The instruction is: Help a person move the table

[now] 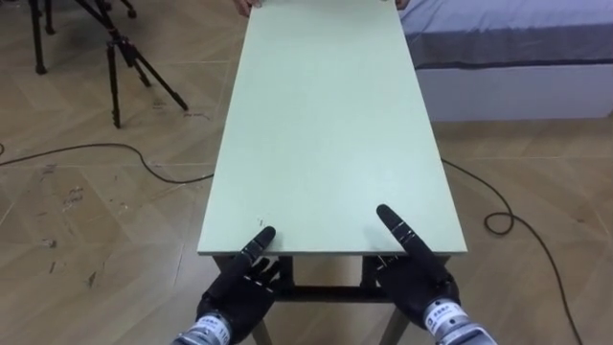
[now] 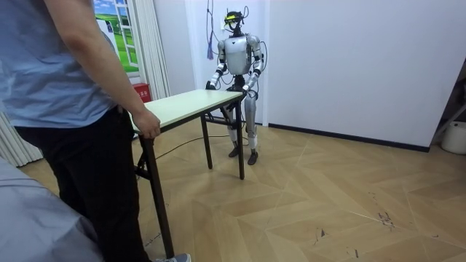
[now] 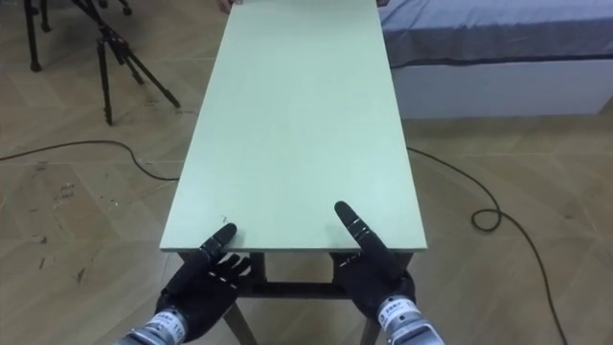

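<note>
**Left hand** and **right hand**, at the near short edge of the table. Each thumb lies straight on the pale green top. The other fingers curl beneath the edge, so both hands clamp the board between thumb and fingers. In the eye views the left hand sits at 7 o'clock and the right at 5 o'clock.

**Table.** It runs from 6 o'clock to 12 o'clock, and its dark frame shows under the near edge.

**Far end.** A person in a blue shirt and dark trousers holds the opposite short edge. The person's hand is closed on a corner.

**Surroundings.** A black tripod stands on the wooden floor at 10 o'clock. A bed with a grey cover lies at 1 o'clock.

**Room view.** The robot stands upright at its end of the table, before a white wall. A red object beside the curtain bears white marks too small to read.
</note>
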